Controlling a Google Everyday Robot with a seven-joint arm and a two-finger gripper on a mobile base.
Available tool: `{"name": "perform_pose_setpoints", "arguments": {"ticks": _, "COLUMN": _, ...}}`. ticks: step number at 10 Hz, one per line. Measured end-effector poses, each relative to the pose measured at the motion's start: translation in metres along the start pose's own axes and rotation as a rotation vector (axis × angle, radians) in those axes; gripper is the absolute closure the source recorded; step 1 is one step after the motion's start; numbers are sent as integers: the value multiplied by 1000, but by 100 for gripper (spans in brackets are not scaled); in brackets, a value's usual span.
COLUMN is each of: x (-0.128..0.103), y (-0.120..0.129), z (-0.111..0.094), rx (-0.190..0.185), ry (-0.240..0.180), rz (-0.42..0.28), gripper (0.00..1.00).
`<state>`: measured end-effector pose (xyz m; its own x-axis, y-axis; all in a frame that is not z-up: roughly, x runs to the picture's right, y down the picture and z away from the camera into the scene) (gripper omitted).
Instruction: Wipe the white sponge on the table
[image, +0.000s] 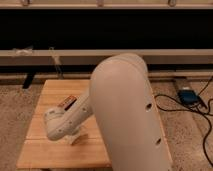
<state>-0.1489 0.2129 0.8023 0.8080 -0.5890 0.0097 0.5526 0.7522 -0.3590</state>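
Reaching down over the front left part of the tabletop (60, 152), the arm (125, 115) is seen with its white wrist lowered close to the planks. The gripper (75, 139) is tucked beneath the wrist, near the tabletop's front edge; whether it is spread or pressed together cannot be told, since it is largely hidden. A pale shape under the gripper may be the sponge (77, 139), though this cannot be confirmed. Just behind the gripper, a small dark red object (67, 102) lies against the forearm. Bare planks are left to the gripper's left and front, up to the edges. Cables and a blue box (187, 95) lie on the floor, well to the right.
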Motion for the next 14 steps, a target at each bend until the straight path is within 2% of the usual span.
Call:
{"name": "perform_pose_setpoints", "arguments": {"ticks": 3, "x": 4, "y": -17, "z": 2, "rx": 9, "ry": 10, "rz": 18, "gripper": 26}}
{"name": "perform_pose_setpoints", "arguments": {"ticks": 4, "x": 13, "y": -19, "z": 5, "rx": 3, "ry": 16, "rz": 35, "gripper": 21}}
{"name": "perform_pose_setpoints", "arguments": {"ticks": 8, "x": 39, "y": -15, "z": 10, "rx": -21, "ry": 2, "rz": 85, "gripper": 20}}
{"name": "perform_pose_setpoints", "arguments": {"ticks": 14, "x": 41, "y": -15, "z": 10, "rx": -21, "ry": 1, "rz": 87, "gripper": 20}}
